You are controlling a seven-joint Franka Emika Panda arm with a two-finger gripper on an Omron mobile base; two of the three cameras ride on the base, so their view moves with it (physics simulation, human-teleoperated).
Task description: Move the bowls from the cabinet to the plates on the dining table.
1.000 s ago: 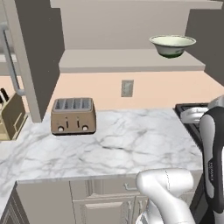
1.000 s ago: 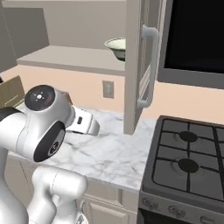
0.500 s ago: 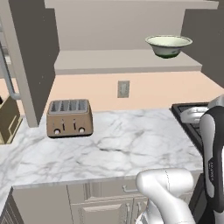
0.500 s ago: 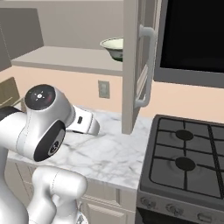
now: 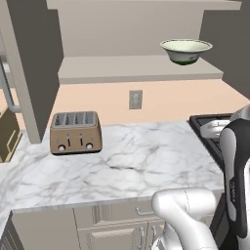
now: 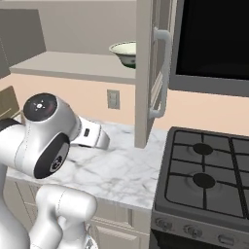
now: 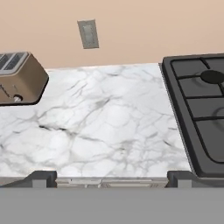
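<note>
One bowl (image 5: 186,51), the pale green-cream one, sits on the lower shelf (image 5: 136,68) of the open cabinet (image 6: 145,73), near the shelf's right end and close to the front edge. In the right base view the bowl (image 6: 124,52) is half hidden behind the edge of the swung-out door. The brown bowl cannot be made out here.

The claw (image 7: 112,177) is wide, both tips apart at the bottom of the hand view, with nothing between them. It looks down and forward over the marble tabletop (image 7: 105,122), with the toaster (image 7: 19,78) off to one side and the stove (image 7: 199,109) to the other. The wall outlet (image 7: 88,33) is straight ahead.

So the bowl lies well above the claw and further back, toward the wall, on the stove side of the tabletop. The coming move, as I judge it, calls for lifting the claw up to shelf height and turning it level to meet the rim. The open door next to the bowl narrows the approach from the stove side, so coming in from the front looks safer.
</note>
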